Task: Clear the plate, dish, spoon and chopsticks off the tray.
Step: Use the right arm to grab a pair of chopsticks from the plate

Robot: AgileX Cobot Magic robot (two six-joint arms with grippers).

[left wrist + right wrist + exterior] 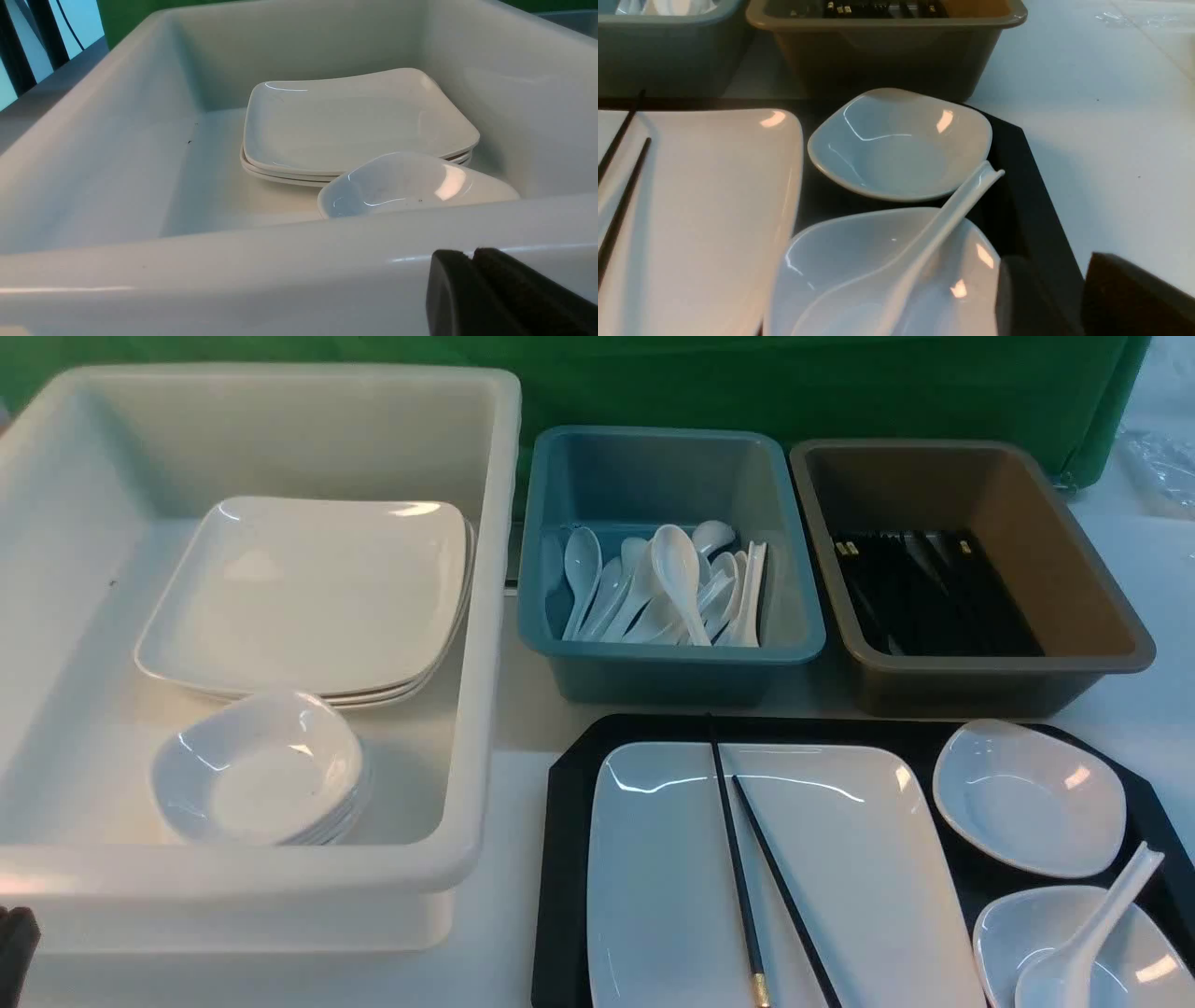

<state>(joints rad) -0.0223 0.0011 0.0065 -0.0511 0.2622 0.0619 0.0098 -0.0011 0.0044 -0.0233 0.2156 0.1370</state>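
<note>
The tray [565, 877], a big black rectangular plastic one with cut-off corners, sits on the white surface [495, 943] nearest us, right of centre, and everything to be cleared is on it. Left of it we see the large white plastic tub [233, 887], holding a stack of white squarish plates [299, 588] and, nearer us, a stack of small white bowls [257, 770]. Beyond the tray stand two smaller tubs side by side. The brown tub [980, 686] on the right holds black sticks [934, 597]. The blue tub [672, 677] on the left holds white soup spoons [672, 583].

On the tray, the large glossy white plate [840, 896] fills the left part. To its right lie two small white rounded dishes, the far dish [1027, 798] empty and the near dish [1148, 961] carrying the glossy white soup spoon [1102, 924]. Its bowl rests inside and its handle leans out over the rim, away from us and to the right. The thin black chopsticks [737, 868] lie across the plate, spreading apart towards us, with one far tip reaching past the plate's far rim.

The left pincer [472, 254] hangs just outside the white tub's near wall, fingers pressed together with nothing between them. The right pincer [1064, 266] sits by the tray's right edge beside the near dish, fingers parted and empty
</note>
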